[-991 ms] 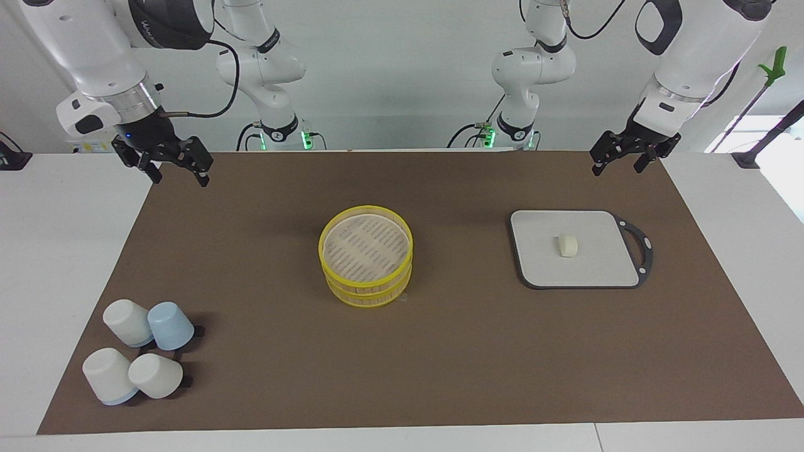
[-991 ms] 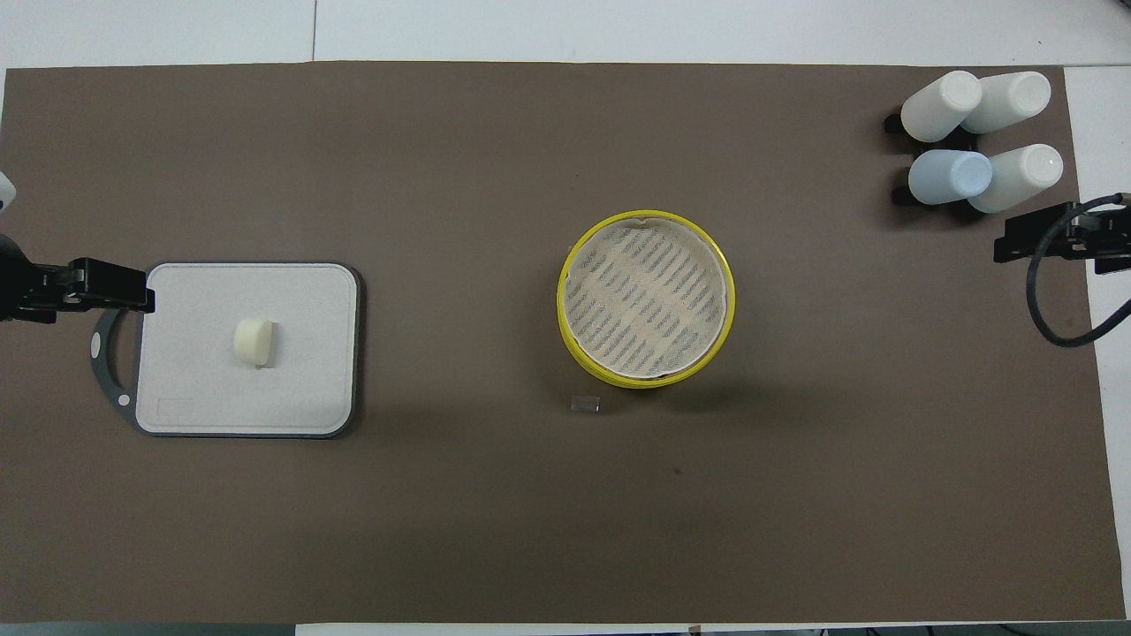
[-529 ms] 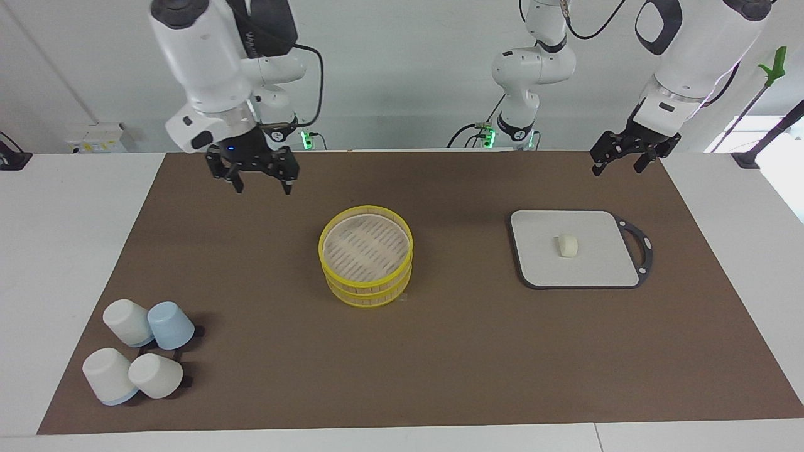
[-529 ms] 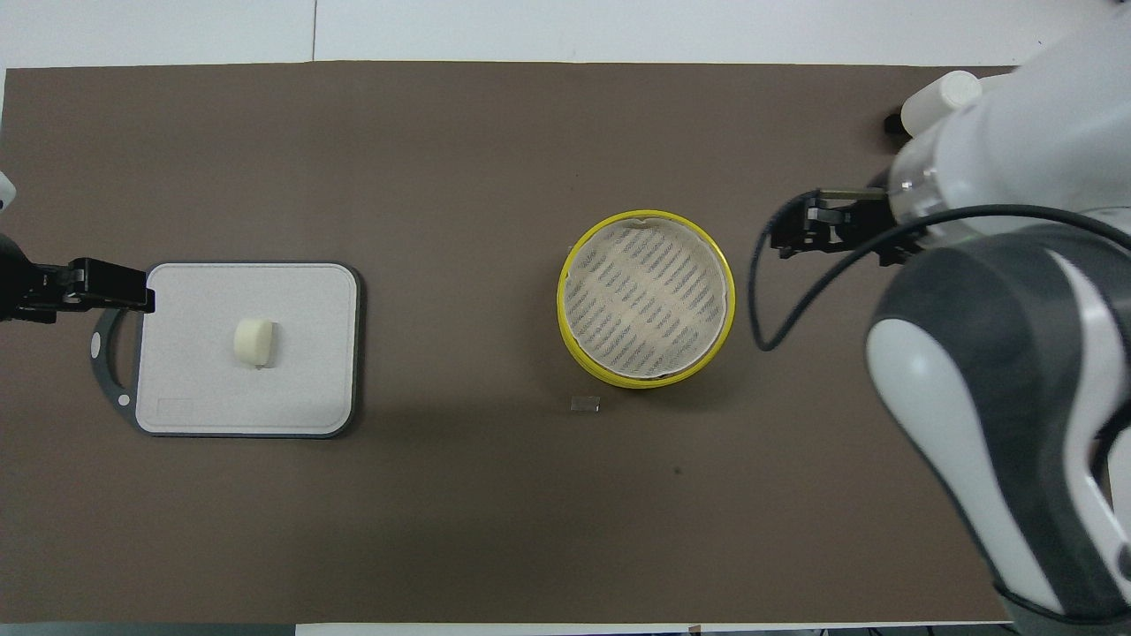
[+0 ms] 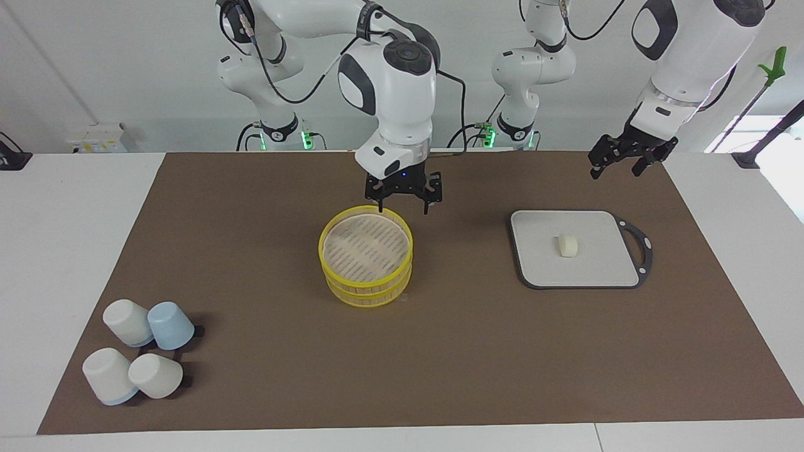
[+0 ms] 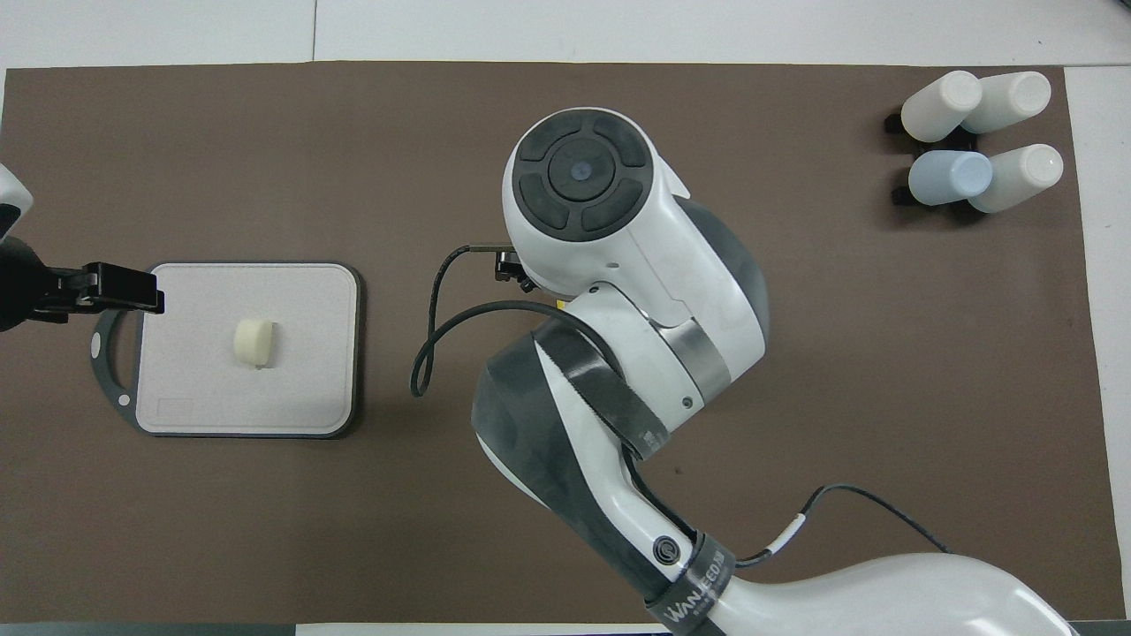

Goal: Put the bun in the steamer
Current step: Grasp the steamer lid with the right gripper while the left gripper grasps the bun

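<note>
So the right gripper (image 5: 404,199) is hanging over the steamer's (image 5: 365,251) board-side rim, fingers spread wide and nothing in them, pointing straight down. My guess is it's either going to steady the basket or just crossing on its way over. The left gripper (image 5: 614,162) is waiting in the air over the mat's edge, close to the grey board (image 5: 534,263), fingers parted and empty, which looks like the handier one for the pick.

The bun (image 5: 568,245) is sitting on that board, roughly in the middle, toward the left arm's end of the table and well apart from the steamer. It's looking small, squat, cream-white, kind of squishy. The steamer's top tier is sitting open with a bare slatted floor, so nothing's been placed yet.

The cups (image 5: 139,356) are grouped farthest out, at the right arm's end.
</note>
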Robot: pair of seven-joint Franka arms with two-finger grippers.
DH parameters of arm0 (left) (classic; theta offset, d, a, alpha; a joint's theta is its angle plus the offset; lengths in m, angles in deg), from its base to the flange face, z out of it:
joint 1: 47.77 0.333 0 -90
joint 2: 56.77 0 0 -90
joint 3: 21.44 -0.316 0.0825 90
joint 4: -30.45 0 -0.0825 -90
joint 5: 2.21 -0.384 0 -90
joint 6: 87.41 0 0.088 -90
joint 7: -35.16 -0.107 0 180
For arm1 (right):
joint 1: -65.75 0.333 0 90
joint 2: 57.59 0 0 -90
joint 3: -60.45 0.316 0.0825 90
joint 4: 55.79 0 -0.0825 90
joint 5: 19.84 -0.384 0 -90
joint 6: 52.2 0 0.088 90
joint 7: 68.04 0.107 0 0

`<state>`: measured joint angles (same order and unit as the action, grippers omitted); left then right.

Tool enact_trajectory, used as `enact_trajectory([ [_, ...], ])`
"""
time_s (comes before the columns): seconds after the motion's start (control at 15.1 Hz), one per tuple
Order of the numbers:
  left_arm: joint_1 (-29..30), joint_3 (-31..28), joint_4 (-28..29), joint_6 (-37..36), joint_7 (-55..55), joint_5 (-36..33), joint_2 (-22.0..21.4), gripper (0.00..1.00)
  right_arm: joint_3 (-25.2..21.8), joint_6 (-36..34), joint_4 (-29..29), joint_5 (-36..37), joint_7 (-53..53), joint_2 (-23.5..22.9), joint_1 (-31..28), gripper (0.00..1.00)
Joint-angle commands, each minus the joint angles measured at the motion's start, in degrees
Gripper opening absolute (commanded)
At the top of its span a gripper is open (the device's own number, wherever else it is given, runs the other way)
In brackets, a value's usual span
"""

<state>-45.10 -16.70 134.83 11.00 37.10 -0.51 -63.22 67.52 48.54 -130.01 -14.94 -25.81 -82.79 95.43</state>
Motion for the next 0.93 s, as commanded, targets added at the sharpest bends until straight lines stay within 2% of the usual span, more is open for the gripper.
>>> enact_trajectory([
  [0.0, 0.41, -0.08, 12.13, 8.96, -2.02, 0.94, -4.88, 1.00, 0.22, 8.14, -10.82, 0.20, -2.58, 3.21, -2.17, 1.00],
  [0.2, 0.32, 0.01, 18.90, 16.26, -3.33, 0.94, -4.89, 1.00, 0.22, 15.26, -21.11, 0.02, -3.21, 6.91, -2.08, 1.00],
  [0.33, 0.23, 0.01, 24.26, 24.33, -5.70, 0.94, -3.49, 1.00, 0.22, 19.05, -24.65, -0.50, -3.21, 8.15, -1.82, 1.00],
  [0.53, -0.29, 0.01, 29.63, 34.71, -6.33, 0.94, -0.50, 1.00, 0.22, 20.46, -25.01, -0.42, -3.21, 7.36, -0.34, 1.00],
  [0.86, -0.56, 0.01, 31.93, 42.64, -6.33, 0.94, 4.42, 1.00, 0.22, 21.43, -25.01, 0.37, -3.56, 6.13, 0.73, 0.95],
])
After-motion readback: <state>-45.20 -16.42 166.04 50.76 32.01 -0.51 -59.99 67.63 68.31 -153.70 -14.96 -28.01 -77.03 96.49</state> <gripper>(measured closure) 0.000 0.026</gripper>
